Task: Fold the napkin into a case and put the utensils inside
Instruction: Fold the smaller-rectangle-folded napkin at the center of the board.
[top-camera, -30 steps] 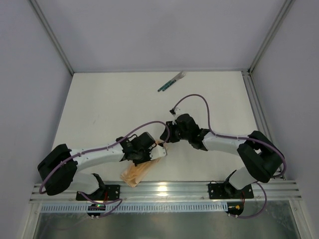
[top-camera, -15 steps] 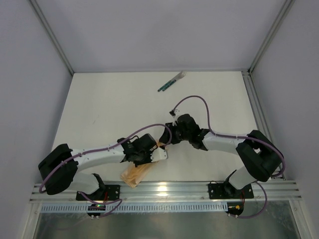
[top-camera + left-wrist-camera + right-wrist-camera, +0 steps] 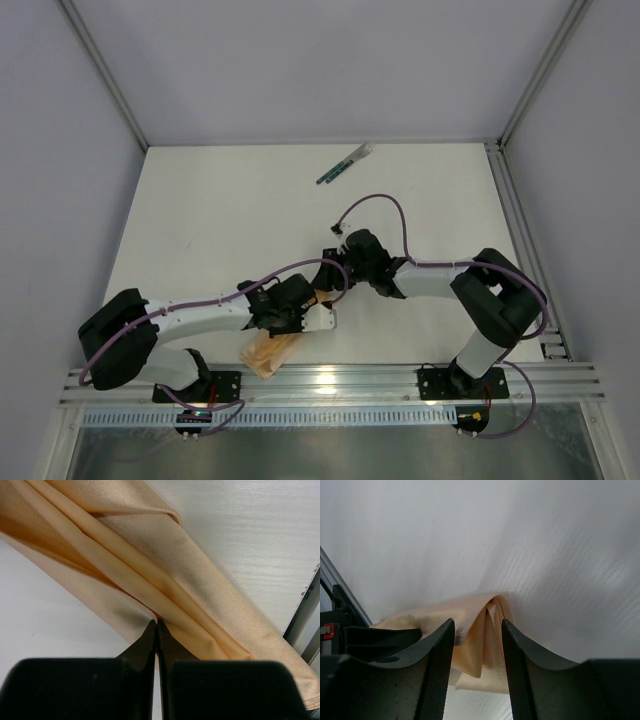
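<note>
The peach-tan napkin (image 3: 268,352) lies bunched into a long rumpled roll near the table's front edge, between the two arms. My left gripper (image 3: 316,306) is shut, its black tips (image 3: 156,623) pinching a fold of the napkin (image 3: 200,590). My right gripper (image 3: 327,278) stands open straddling the napkin's raised folded end (image 3: 482,640); its left finger (image 3: 440,650) touches the cloth, while the right finger stands apart. The utensils (image 3: 345,164), slim with green handles and a pale end, lie together at the far middle of the table. No case shape shows.
The white table (image 3: 220,220) has grey walls on three sides. An aluminium rail (image 3: 330,385) runs along the near edge, close to the napkin's lower end, and shows at the right of the left wrist view (image 3: 305,615). Purple cables loop over both arms.
The right gripper's jaws have widened and the right arm has shifted left toward the left gripper. The left gripper has barely moved, still shut on the cloth.
</note>
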You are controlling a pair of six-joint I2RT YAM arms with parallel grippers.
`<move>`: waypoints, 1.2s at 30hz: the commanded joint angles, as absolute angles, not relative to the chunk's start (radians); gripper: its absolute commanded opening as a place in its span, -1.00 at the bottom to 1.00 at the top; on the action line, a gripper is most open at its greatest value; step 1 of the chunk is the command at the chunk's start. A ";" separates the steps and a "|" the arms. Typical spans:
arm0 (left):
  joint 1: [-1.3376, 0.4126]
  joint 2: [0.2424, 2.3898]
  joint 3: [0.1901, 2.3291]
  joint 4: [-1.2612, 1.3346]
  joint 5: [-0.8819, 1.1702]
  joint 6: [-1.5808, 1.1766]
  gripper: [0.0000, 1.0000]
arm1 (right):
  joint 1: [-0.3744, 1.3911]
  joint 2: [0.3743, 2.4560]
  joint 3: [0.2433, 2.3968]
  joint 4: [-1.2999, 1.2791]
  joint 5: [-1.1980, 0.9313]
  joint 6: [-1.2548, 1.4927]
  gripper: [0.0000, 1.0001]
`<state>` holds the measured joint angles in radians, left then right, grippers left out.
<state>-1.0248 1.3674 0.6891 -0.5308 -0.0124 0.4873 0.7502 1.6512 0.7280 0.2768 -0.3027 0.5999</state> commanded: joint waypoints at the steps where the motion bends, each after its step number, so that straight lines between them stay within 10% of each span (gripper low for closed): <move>1: -1.029 1.364 0.676 -0.503 -0.038 0.519 -0.96 | 0.755 1.678 0.749 0.333 -0.330 0.634 -0.13; 9: -1.029 1.353 0.672 -0.486 -0.049 0.520 -0.85 | 0.755 1.667 0.722 0.341 -0.321 0.621 -0.74; 13: -1.029 1.348 0.707 -0.505 -0.041 0.486 -0.33 | 0.753 1.680 0.724 0.336 -0.314 0.606 -0.91; 27: -1.013 1.370 1.130 -1.061 0.138 0.451 -0.25 | 0.752 1.692 0.723 0.316 -0.299 0.535 -0.93; 36: -0.698 1.336 1.069 -1.148 0.058 0.474 -0.35 | 0.753 1.684 0.730 0.314 -0.302 0.480 -0.92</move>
<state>-0.7387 1.3617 1.0824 -1.1053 0.0853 0.4561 0.7502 1.6848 0.7193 0.2916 -0.3130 0.5224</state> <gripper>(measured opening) 0.335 0.050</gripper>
